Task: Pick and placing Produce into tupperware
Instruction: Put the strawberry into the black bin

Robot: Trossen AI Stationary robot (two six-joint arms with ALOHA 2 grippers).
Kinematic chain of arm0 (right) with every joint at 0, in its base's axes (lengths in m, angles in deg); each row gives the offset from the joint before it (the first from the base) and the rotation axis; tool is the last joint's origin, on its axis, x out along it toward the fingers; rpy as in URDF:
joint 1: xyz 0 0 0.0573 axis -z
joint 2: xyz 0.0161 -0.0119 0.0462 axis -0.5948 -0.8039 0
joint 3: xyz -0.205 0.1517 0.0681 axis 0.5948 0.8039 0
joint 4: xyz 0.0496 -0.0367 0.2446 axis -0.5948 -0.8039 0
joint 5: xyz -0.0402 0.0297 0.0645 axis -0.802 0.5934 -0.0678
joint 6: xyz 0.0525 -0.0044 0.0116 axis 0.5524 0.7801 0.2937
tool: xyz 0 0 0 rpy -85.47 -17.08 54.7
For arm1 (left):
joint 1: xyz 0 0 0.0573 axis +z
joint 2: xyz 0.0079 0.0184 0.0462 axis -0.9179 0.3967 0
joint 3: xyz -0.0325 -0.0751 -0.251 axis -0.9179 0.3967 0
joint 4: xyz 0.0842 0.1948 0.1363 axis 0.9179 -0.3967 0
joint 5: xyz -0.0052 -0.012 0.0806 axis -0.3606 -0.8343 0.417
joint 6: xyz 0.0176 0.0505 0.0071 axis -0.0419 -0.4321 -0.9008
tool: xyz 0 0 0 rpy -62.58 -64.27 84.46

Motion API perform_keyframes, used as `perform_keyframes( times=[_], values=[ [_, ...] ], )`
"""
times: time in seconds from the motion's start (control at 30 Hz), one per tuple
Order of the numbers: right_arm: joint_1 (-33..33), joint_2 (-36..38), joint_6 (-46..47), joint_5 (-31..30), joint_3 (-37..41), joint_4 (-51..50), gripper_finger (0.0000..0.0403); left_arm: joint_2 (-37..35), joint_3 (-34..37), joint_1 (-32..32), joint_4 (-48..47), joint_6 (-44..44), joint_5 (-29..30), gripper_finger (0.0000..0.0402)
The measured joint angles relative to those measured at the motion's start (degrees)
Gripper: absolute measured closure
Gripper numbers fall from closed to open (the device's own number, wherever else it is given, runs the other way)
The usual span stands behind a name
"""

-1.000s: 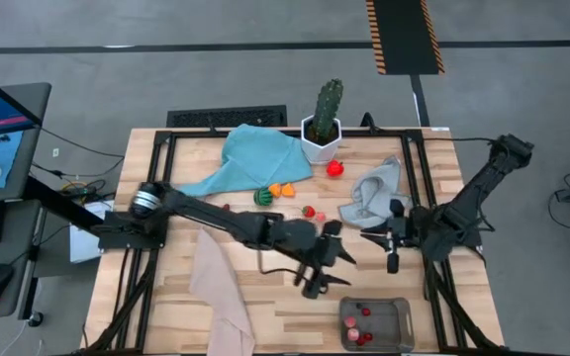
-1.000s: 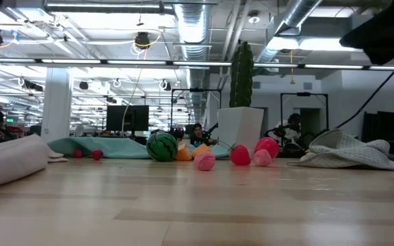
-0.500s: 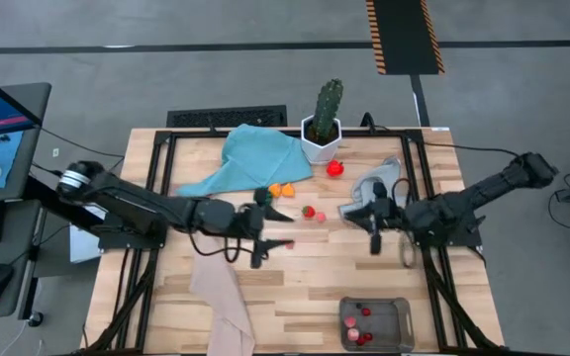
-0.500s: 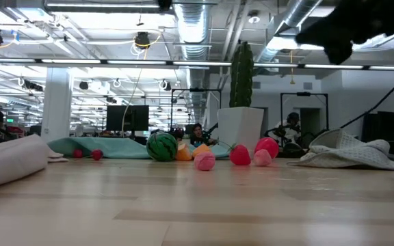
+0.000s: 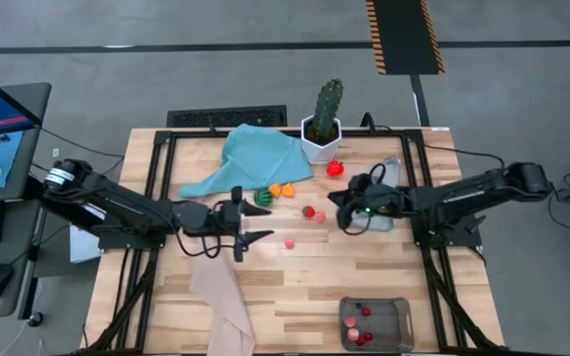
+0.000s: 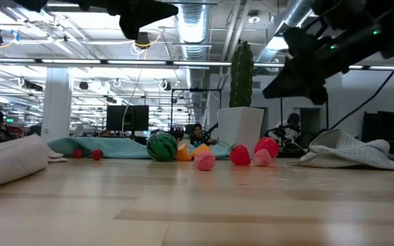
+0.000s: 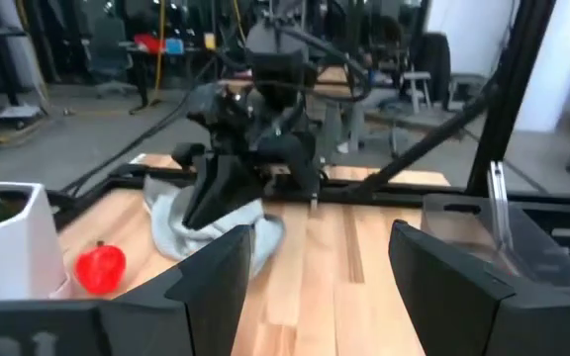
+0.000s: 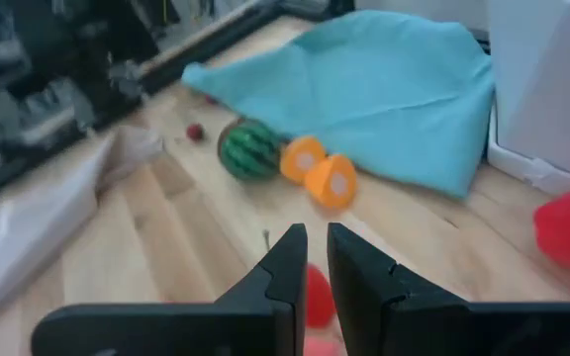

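The produce lies in a loose group mid-table: a green striped ball point(image 5: 262, 197) point(image 8: 250, 148), two orange pieces point(image 5: 282, 188) point(image 8: 331, 181), a red strawberry point(image 5: 309, 211), pink pieces point(image 5: 289, 243) and a red one point(image 5: 335, 168) by the pot. The clear tupperware point(image 5: 375, 323) sits at the near edge with several red pieces inside. My left gripper point(image 5: 242, 231) point(image 7: 320, 247) is open, left of the group, touching nothing. My right gripper point(image 5: 341, 214) point(image 8: 310, 247) is shut and hovers just right of the strawberry.
A cactus in a white pot point(image 5: 323, 127) stands at the far edge. A teal cloth point(image 5: 255, 158) lies beside it, a grey cloth point(image 5: 374, 193) under the right arm, a beige cloth point(image 5: 221, 292) near left. Bare wood lies between the produce and the tupperware.
My left gripper has drawn back from beside the tupperware toward the table's left and far side, ending left of the produce. My right gripper has moved toward the table's left and far side, over the grey cloth, up to the strawberry.
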Motion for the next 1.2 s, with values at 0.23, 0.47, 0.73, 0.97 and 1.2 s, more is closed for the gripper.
perform_keyframes(
  times=[0.23, 0.47, 0.73, 0.97, 1.2],
  values=[
    [0.7, -6.0, 0.1, 0.0, -1.6, 9.9, 0.0335, -3.5, 1.5, 0.3, -3.5, 1.2, 0.4, 0.0171],
    [0.4, -9.4, -8.9, 1.9, -5.4, 12.7, 0.0335, -4.4, 1.5, 0.3, -5.1, 1.5, 1.0, 0.0171],
    [-0.5, -13.9, -9.2, 1.7, -5.8, 13.7, 0.0335, -5.7, 1.4, 0.0, -7.7, 3.3, 1.1, 0.0171],
    [-0.6, -14.4, -13.3, 8.5, -5.7, 11.7, 0.0335, -5.9, 5.0, -1.6, 4.9, -3.0, -6.2, 0.0171],
    [-1.2, -14.3, -14.4, 10.1, -5.7, 10.9, 0.0335, -13.1, 13.4, -1.2, 8.9, -3.1, -6.9, 0.0171]
  ],
)
